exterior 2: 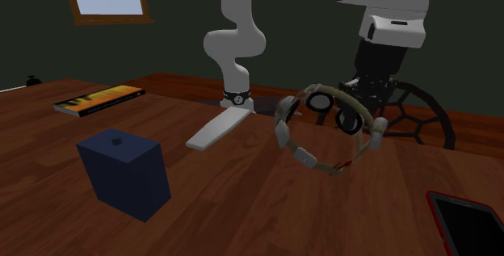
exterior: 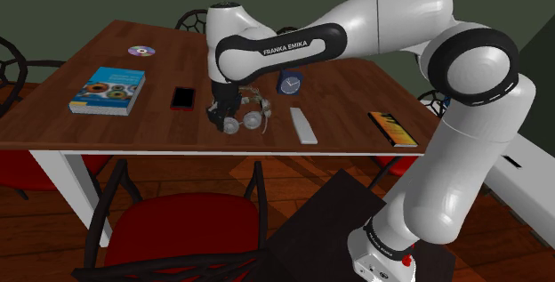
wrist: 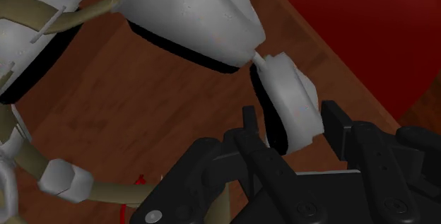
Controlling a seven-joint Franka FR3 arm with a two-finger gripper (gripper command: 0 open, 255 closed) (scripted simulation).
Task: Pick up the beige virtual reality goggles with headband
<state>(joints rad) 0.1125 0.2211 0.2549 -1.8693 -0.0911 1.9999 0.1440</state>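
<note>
In the shoulder view the goggles (exterior: 247, 120) lie near the front edge of the desk (exterior: 374, 93), between a red phone (exterior: 183, 99) and a white remote (exterior: 303, 124), and the claw (exterior: 221, 116) comes down on their phone-side end. A red chair (exterior: 178, 227) stands just below that edge, so the lift is best taken straight up, not dragged outward. In the second exterior view the goggles (exterior 2: 289, 133) hang tilted from the claw (exterior 2: 362, 105), the olive-beige headband looping down toward the wood. I cannot tell whether its lowest part is clear of the desk. The remote (exterior 2: 218, 128) and a dark blue box (exterior 2: 125, 174) sit well apart from it, and the phone (exterior 2: 472, 226) is off to the side, so there is open room above and around. In the wrist view the claw (wrist: 290, 116) is clamped on one small grey-white pad at the end of the goggles (wrist: 191, 18). With the hold so far off centre, the rest will likely swing, so a slow, vertical rise with a firm squeeze seems wise.
</note>
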